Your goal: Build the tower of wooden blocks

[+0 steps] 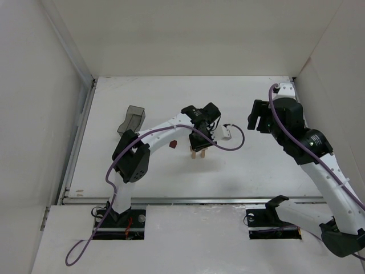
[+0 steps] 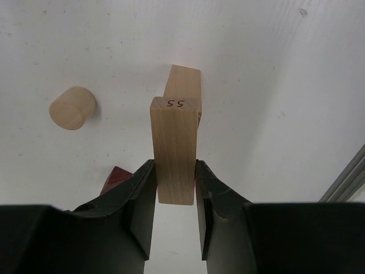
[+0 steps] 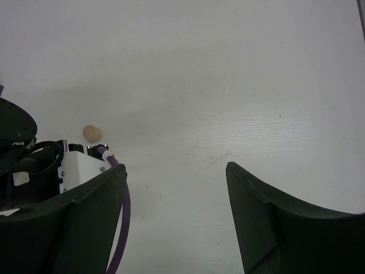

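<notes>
At the middle of the surface [image 1: 251, 165], the left pincer [image 2: 174, 166] pinches one pale plank [image 2: 175, 137] above the uprights [image 1: 198, 152].

The plank, stamped 55 on its far end, is clamped between both fingers, and that far end lies over an upright; whether the two touch cannot be told. The top view shows two uprights side by side under the pincer, while the left wrist view shows only one, just beyond the plank. One red-brown cube [image 1: 173, 145] lies on the surface just to their left, half hidden behind a finger in the left wrist view. One round pale piece [image 2: 72, 107] shows in both wrist views but not from above. One grey tray [image 1: 131, 121], well apart at the left rear, appears only from above. The right pincer [image 3: 175, 171] hangs spread with nothing between its fingers, well off to the right.
</notes>
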Motion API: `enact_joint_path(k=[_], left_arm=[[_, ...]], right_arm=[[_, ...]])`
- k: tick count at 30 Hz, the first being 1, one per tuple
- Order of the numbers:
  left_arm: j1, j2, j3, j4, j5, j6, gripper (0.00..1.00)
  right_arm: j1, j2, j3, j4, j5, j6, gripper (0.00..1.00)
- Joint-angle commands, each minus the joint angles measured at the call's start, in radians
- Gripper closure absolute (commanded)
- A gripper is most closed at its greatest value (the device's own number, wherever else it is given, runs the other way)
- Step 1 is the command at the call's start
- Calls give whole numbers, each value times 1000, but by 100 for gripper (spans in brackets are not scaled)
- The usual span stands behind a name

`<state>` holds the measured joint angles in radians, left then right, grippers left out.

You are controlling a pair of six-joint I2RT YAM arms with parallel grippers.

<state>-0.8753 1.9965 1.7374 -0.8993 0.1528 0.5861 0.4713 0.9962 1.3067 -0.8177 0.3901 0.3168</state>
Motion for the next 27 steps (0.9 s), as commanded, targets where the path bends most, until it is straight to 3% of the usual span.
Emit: enact_joint_path(k=[1, 7, 10, 11, 16, 21, 27], left_arm=[[-5, -11, 24, -20, 11, 20, 99], [-5, -11, 24, -29, 21, 29, 62], [-5, -11, 24, -29, 21, 38, 54], [-5, -11, 24, -29, 21, 38, 47], [-5, -24, 62, -39, 21, 38, 38], [4, -80, 134, -59, 21, 27, 38], [65, -264, 30, 57, -18, -49, 35]], right_arm=[[-5, -24, -12, 43, -10, -8, 24], [-5, -34, -21, 43, -10, -8, 21], [-5, -34, -21, 43, -19, -8, 20], [-5, -34, -21, 43, -19, -8, 20], [-5, -25, -30, 52, -51, -8, 20], [-5, -16, -17, 61, -60, 2, 20], [-5, 44, 63, 84, -94, 11, 17]])
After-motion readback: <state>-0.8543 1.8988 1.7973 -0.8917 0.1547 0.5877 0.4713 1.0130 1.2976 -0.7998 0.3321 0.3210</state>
